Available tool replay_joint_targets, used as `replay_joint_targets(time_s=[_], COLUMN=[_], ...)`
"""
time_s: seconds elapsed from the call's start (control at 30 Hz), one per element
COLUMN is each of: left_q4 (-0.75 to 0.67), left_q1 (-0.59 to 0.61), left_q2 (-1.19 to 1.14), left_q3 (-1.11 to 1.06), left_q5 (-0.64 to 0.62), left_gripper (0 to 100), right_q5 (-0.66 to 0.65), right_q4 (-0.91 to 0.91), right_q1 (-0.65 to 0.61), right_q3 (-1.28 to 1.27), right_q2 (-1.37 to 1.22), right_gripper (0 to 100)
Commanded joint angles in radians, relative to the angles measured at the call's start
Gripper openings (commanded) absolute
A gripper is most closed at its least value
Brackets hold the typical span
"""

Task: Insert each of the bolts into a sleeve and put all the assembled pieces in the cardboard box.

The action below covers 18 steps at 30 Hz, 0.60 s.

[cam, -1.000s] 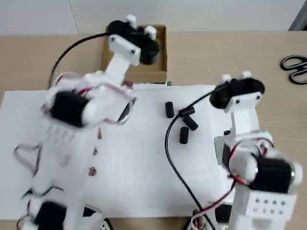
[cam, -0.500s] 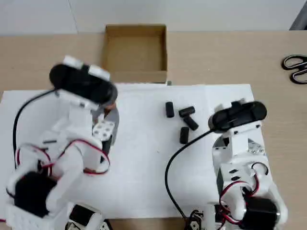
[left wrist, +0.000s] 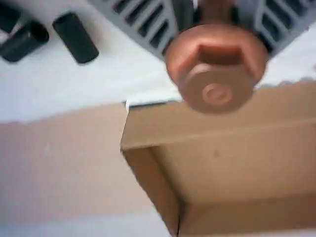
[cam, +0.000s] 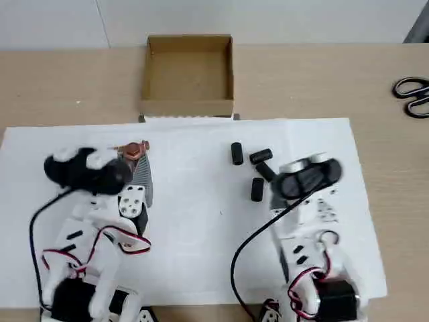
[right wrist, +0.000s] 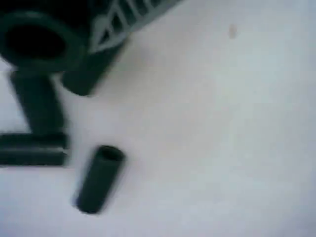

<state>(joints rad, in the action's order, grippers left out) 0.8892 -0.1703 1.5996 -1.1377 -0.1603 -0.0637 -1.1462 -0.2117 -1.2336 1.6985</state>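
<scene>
My left gripper (cam: 139, 157) is shut on a copper bolt (cam: 133, 149), held over the left part of the white paper, near side of the cardboard box (cam: 190, 106). In the left wrist view the bolt's hex head (left wrist: 215, 74) faces the camera between the grey fingers (left wrist: 133, 15), with the open box (left wrist: 148, 136) beyond it. Several black sleeves (cam: 236, 153) (cam: 261, 155) lie on the paper right of centre. My right gripper (cam: 270, 188) sits low, holding a sleeve (cam: 257, 190), whose open end (right wrist: 35, 43) looms in the right wrist view; other sleeves (right wrist: 98, 178) lie past it.
A white paper sheet (cam: 201, 248) covers the table's near half. Scissors (cam: 411, 94) lie on the bare table at the far right. A black cable (cam: 241, 255) runs over the paper from the right arm.
The left arm has drawn back from over the box to the paper's left side, carrying the bolt. The right arm has pulled in and dropped beside the sleeves on the paper. Those sleeves have not moved.
</scene>
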Motion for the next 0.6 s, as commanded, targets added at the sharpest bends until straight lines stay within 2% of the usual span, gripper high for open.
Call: replay_joint_targets(time_s=[0.0, 0.13, 0.33, 0.43, 0.57], left_q4=[-0.118, -0.133, -0.172, -0.215, -0.259], left_q1=[0.003, -0.003, -0.006, -0.008, -0.066], left_q2=[0.138, 0.227, 0.213, 0.213, 0.213], left_q3=[-0.099, -0.176, -0.219, -0.234, -0.234], left_q5=[-0.057, -0.143, -0.382, -0.411, -0.411], left_gripper=[1, 1, 1, 1, 1], right_q5=[0.018, 0.015, 0.014, 0.014, 0.014], right_q4=[0.093, 0.154, 0.283, 0.328, 0.363], right_q1=[-0.116, -0.208, -0.326, -0.381, -0.426], right_q3=[-0.081, -0.160, -0.232, -0.259, -0.292], right_q2=[0.087, 0.116, 0.114, 0.114, 0.114], right_gripper=[0.2, 0.2, 0.2, 0.2, 0.2])
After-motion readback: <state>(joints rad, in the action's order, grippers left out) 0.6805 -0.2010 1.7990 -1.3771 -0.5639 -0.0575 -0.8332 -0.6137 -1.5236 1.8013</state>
